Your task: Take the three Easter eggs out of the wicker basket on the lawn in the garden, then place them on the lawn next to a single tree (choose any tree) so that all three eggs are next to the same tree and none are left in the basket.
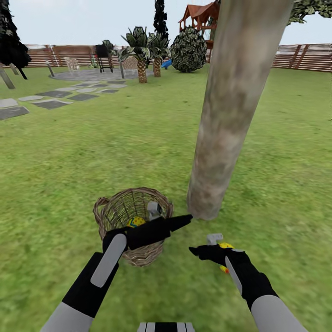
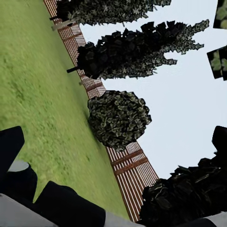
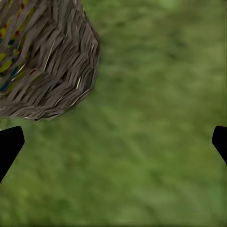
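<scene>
The wicker basket [image 1: 117, 207] stands on the lawn [image 1: 69, 161] just left of the thick pale tree [image 1: 230, 115]. One yellow Easter egg [image 1: 136, 222] lies inside it, partly behind my left arm. My left gripper [image 1: 182, 222] reaches across the basket's rim toward the trunk's foot, and its fingers [image 2: 9, 149] are spread with nothing between them. My right gripper [image 1: 196, 251] hovers open low over the grass right of the basket [image 3: 42, 61]. A second egg [image 1: 226, 245] lies on the lawn by the tree, mostly covered by my right hand. Egg colours [image 3: 9, 47] show through the weave.
Grey stepping stones [image 1: 55, 99] lead to a paved circle with short palms [image 1: 140, 50] at the far left. A round bush [image 1: 188, 50], a wooden play tower [image 1: 200, 16] and a slatted fence [image 1: 304, 56] close the back. Open grass lies on all sides.
</scene>
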Controlling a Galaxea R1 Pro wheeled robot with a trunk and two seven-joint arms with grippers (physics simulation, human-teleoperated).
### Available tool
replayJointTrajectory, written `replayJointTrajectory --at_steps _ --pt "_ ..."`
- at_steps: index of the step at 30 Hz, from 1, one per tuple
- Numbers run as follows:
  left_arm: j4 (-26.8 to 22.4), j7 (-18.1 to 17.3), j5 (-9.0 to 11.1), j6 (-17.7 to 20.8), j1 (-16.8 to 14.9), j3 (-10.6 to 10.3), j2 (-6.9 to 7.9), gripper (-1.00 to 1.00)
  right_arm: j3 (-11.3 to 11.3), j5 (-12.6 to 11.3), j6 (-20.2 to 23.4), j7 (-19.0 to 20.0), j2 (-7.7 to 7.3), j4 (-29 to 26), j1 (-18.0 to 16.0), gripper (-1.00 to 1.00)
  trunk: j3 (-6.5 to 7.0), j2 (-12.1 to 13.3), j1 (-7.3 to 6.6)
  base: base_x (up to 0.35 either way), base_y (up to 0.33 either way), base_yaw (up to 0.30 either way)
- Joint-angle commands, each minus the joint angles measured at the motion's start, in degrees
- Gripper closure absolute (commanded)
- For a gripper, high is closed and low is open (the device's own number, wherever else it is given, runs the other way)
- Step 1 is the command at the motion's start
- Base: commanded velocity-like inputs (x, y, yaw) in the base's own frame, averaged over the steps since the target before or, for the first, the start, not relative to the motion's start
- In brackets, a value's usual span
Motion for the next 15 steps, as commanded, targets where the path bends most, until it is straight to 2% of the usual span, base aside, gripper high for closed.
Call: replayJointTrajectory --at_steps 1,4,6,10,15 --pt "0.1 0.0 0.2 0.3 0.0 0.1 -0.01 -1.00 -0.3 0.3 0.3 0.4 0.01 -0.1 0.0 -1.00 0.18 0.0 -0.03 0.000 0.000 0.000" --pt "0.1 0.2 0.1 0.6 -0.1 0.3 -0.17 -1.00 -1.1 0.2 0.4 0.4 -0.32 -1.3 0.0 -1.00 0.85 0.0 -0.11 0.000 0.000 0.000" --pt "0.0 0.3 0.1 0.9 -0.3 0.4 -0.19 -1.00 -3.6 -0.5 1.1 0.5 -0.58 -4.1 0.2 -1.00 1.29 0.1 -0.16 0.000 0.000 0.000" --pt "-0.4 0.3 0.1 1.3 -0.4 0.6 0.04 -1.00 -6.8 -0.8 6.5 0.7 -0.79 -9.7 0.6 -1.00 2.18 0.1 -0.27 0.000 0.000 0.000" --pt "-0.5 0.4 0.0 1.4 -0.7 0.8 0.10 -1.00 -8.1 -0.8 8.4 2.8 -0.82 -13.1 0.9 -1.00 3.29 0.2 -0.39 0.000 0.000 0.000"
